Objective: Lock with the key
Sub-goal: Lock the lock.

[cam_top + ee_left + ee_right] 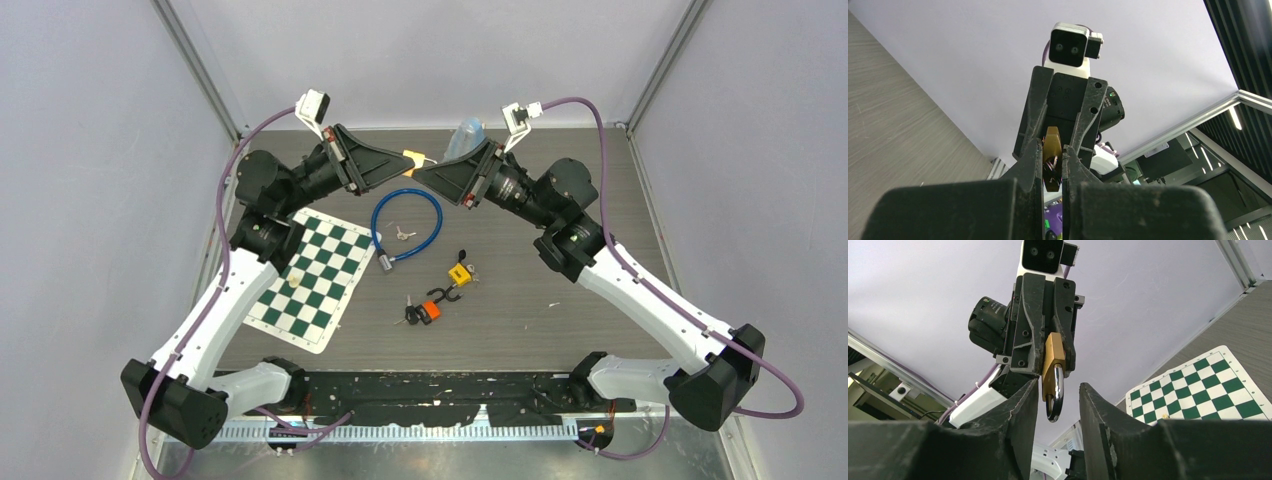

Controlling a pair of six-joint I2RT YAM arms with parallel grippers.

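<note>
A brass padlock (1053, 357) is held up in the air at the back of the table, with my left gripper (1050, 367) shut on its body. In the left wrist view the padlock (1052, 140) is pinched between the left gripper's (1052, 150) fingers. A dark bunch with a small ring (1053, 170) sits at its near end; I cannot tell whether that is the key. The silver shackle (1055, 400) points at my right gripper (1059, 385). It hangs between that gripper's parted fingers with a gap on each side. From above, the two grippers meet nose to nose at the padlock (411, 157).
On the table lie a blue cable lock (405, 225) with small keys (403, 235), a yellow padlock (459, 273), and an orange padlock (430, 310) with dark keys (410, 313). A green checkered mat (315, 275) lies left. A clear bottle (465, 135) stands at the back.
</note>
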